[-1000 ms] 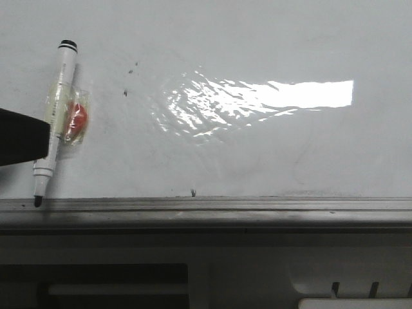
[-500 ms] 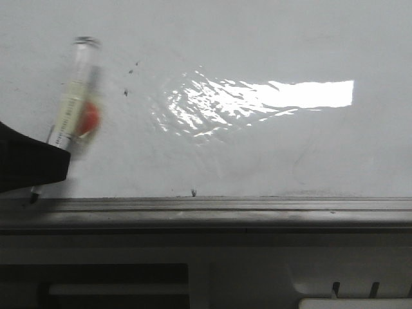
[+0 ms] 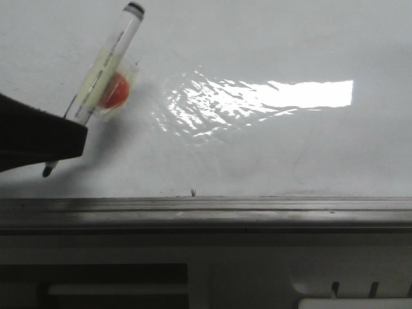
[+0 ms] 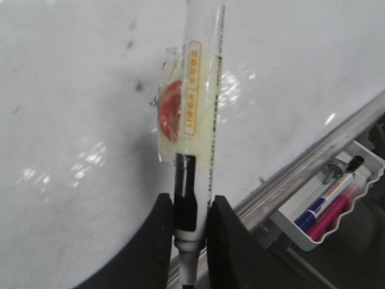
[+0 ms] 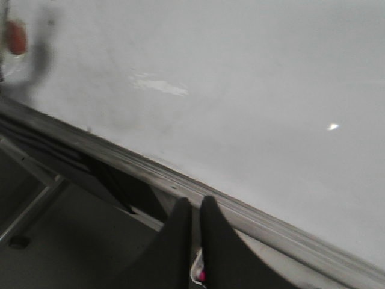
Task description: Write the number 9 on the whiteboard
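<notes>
The left gripper (image 4: 189, 232) had its two black fingers (image 4: 157, 241) clamped on the lower barrel of a white marker pen (image 4: 201, 129) with a black band and a clear taped patch carrying a red-orange sticker (image 4: 170, 109). Above the fingers the pen's long body rose against the large glossy white whiteboard (image 3: 257, 154); below them its dark tip (image 3: 47, 172) pointed down toward the board's lower part. In the front view the pen (image 3: 103, 64) leaned, its capped end tilted to the right of the fingers, and the tip hung above the grey metal tray edge (image 3: 225, 209); whether it touched the board cannot be told. No drawn figure of the number 9 showed on the board, only a few small dark specks and a bright glare patch (image 3: 270, 96) well to the right of the fingers.

Beside the left fingers, past the tray edge, a white wavy-walled holder (image 4: 334, 205) held a blue marker and a pink one.

The right gripper (image 5: 194, 241) had its dark fingers pressed together with nothing between them, just below the board's bottom rail (image 5: 180, 180).
</notes>
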{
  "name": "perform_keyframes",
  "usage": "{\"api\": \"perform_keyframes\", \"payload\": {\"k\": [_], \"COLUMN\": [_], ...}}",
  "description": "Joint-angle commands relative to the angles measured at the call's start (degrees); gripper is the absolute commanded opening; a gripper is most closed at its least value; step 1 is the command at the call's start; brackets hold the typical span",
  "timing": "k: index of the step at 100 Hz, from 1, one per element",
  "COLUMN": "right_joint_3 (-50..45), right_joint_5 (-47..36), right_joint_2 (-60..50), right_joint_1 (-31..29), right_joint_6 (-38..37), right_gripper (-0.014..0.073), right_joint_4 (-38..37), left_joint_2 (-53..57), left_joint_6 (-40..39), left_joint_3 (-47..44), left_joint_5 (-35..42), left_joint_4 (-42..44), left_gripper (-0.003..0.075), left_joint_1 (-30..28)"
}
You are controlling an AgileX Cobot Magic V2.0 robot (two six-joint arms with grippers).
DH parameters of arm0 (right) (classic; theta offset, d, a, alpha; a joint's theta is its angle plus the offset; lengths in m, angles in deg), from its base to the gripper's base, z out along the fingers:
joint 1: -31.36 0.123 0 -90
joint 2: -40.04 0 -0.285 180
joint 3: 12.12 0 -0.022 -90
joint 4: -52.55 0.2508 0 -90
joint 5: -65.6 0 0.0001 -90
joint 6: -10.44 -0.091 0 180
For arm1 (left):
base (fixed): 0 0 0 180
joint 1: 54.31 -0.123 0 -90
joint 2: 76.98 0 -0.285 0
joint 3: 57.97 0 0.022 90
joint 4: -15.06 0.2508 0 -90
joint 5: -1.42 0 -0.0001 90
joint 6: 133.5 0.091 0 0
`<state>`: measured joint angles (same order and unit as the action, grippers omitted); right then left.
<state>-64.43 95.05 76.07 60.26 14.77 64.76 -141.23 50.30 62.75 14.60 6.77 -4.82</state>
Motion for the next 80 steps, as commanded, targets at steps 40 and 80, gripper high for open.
{"api": "perform_keyframes", "payload": {"k": [40,80], "right_joint_3": [22.0,27.3], "right_joint_5": [-1.5,-1.8], "right_joint_2": [20.1,27.1], "right_joint_1": [20.4,21.5], "right_joint_6": [2.2,2.2], "right_gripper": [0.0305,0.0304], "right_joint_4": [3.8,7.5], "left_joint_2": [2.5,2.5], "left_joint_6": [-0.3,-0.3], "left_joint_3": [3.8,3.8], "left_joint_5": [4.2,5.3], "left_joint_4": [21.0,24.3], "left_gripper": [-0.0020,-0.0020], "left_joint_1": [8.2,9.6]}}
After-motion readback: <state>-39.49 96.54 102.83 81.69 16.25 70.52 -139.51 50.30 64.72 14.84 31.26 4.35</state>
